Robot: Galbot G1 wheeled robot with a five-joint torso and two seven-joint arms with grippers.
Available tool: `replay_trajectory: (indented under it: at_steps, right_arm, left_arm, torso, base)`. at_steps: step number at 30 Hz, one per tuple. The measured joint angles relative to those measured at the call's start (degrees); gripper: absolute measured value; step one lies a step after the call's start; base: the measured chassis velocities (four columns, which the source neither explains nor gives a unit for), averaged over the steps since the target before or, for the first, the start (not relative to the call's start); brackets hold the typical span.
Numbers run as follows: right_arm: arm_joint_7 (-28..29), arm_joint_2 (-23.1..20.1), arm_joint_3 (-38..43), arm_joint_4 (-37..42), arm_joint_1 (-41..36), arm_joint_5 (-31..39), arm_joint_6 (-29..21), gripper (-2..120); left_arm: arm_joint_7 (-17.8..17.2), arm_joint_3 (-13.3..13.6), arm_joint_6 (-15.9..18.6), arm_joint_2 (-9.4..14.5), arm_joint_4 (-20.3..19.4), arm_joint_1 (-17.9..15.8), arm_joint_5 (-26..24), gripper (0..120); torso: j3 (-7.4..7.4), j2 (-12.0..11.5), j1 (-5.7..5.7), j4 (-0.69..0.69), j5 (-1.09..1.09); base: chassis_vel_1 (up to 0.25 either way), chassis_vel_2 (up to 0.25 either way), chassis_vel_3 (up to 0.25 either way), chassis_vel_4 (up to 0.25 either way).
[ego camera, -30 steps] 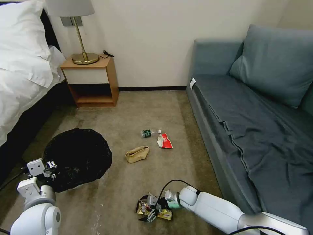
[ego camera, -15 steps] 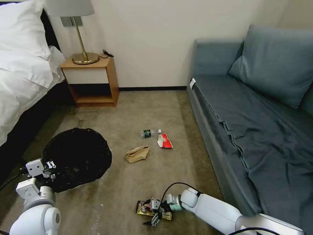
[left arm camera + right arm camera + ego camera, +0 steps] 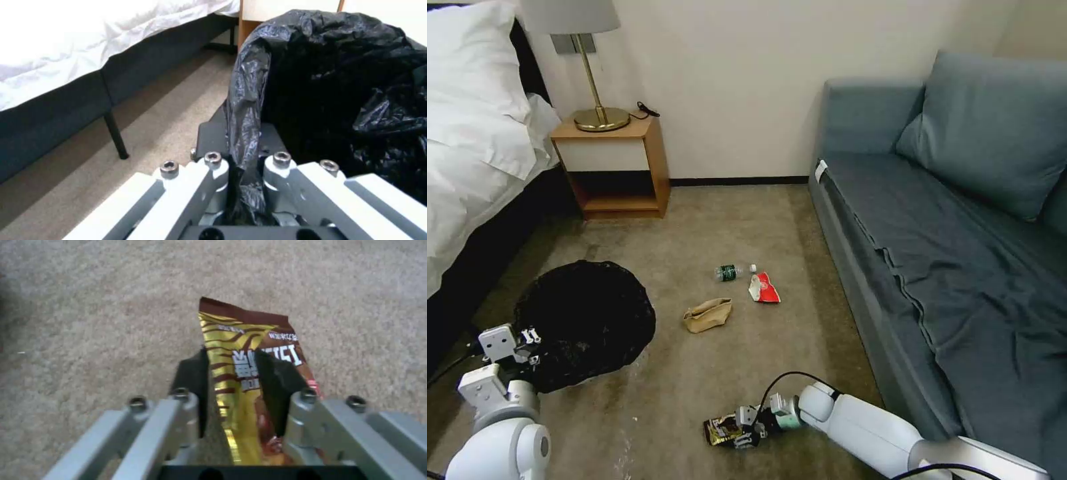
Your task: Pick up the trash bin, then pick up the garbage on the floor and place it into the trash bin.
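Down at the near edge of the carpet (image 3: pixel 740 220), the right gripper (image 3: pixel 746 432) is closing its jaws on the gold-and-brown snack wrapper (image 3: pixel 724 430). Farther left, the left gripper (image 3: pixel 530 347) is clamped on the near rim of the black-bagged trash bin (image 3: pixel 587 320). Mid-floor lie the tan paper bag (image 3: pixel 707 315), the green-labelled bottle (image 3: pixel 730 271) and the red-and-white packet (image 3: pixel 764 289), close together.

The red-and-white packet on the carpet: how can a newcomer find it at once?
Start from the grey-blue sofa and look at the carpet beside its front edge. Three litter pieces lie close together there: a clear bottle, a crumpled tan paper bag and the red-and-white packet. It lies nearest the sofa and is the one red piece.
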Motion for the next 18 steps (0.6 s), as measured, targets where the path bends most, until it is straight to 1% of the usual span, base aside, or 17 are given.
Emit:
replay_trajectory:
  at_steps: [1,3,4,6,16,18]
  right_arm:
    - [0.0,0.0,0.0,0.0,0.0,0.0,0.0,25]
    - [0.1,-0.2,0.2,0.2,0.1,0.1,0.0,13]
    - [0.1,-0.2,0.2,0.2,0.1,0.1,0.0,13]
    - [0.1,-0.1,0.4,0.1,0.1,-0.1,0.3,1]
    - [0.5,-0.1,0.7,0.9,0.8,0.4,0.3,0]
    - [1.0,-0.5,1.8,1.9,0.9,1.2,0.5,0]
  left_arm:
    - [0.0,0.0,0.0,0.0,0.0,0.0,0.0,4]
    - [0.0,0.0,0.1,0.1,0.2,-0.1,0.0,4]
    - [0.0,0.0,0.1,0.1,0.2,-0.1,0.0,4]
    - [0.0,0.0,0.1,0.1,0.3,-0.1,-0.1,4]
    - [0.0,0.0,0.2,0.2,0.4,-0.4,-0.2,4]
    - [0.0,0.0,0.2,0.2,0.7,-0.5,-0.3,4]
  torso:
    - [0.00,0.0,0.00,0.00,0.00]
    - [0.00,0.0,0.00,0.00,0.00]
    - [0.00,0.0,0.00,0.00,0.00]
    - [0.00,0.0,0.00,0.00,0.00]
    - [0.00,0.0,0.00,0.00,0.00]
    - [0.00,0.0,0.00,0.00,0.00]
  base:
    - [0.000,0.000,0.000,0.000]
    - [0.000,0.000,0.000,0.000]
    - [0.000,0.000,0.000,0.000]
    - [0.000,0.000,0.000,0.000]
    - [0.000,0.000,0.000,0.000]
    - [0.000,0.000,0.000,0.000]
